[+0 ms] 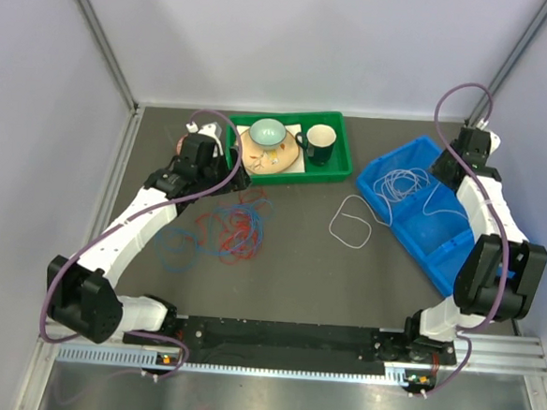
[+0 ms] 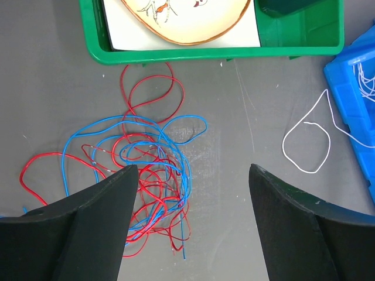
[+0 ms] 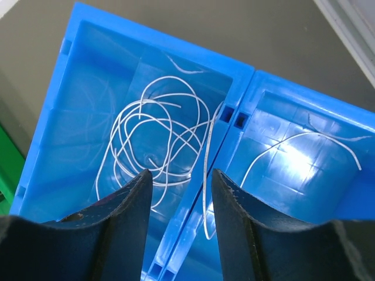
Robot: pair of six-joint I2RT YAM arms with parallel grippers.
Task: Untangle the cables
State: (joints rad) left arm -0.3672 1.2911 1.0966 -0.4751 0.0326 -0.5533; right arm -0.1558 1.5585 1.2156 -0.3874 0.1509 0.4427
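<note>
The red cable (image 1: 242,223) and the blue cable (image 1: 179,245) lie tangled in loose loops on the dark table, left of centre; the tangle shows in the left wrist view as red cable (image 2: 153,93) and blue cable (image 2: 181,130). The white cable (image 1: 402,184) is coiled in the blue bin (image 1: 444,245), with a loop (image 1: 349,220) trailing onto the table. My left gripper (image 2: 193,175) is open and empty above the tangle. My right gripper (image 3: 179,175) is open and empty above one of the bin's dividers, over the white coil (image 3: 155,143).
A green tray (image 1: 337,172) at the back holds a plate, a light bowl (image 1: 267,131) and a dark mug (image 1: 319,143). The blue bin has three compartments (image 3: 304,170). Walls enclose the table on three sides.
</note>
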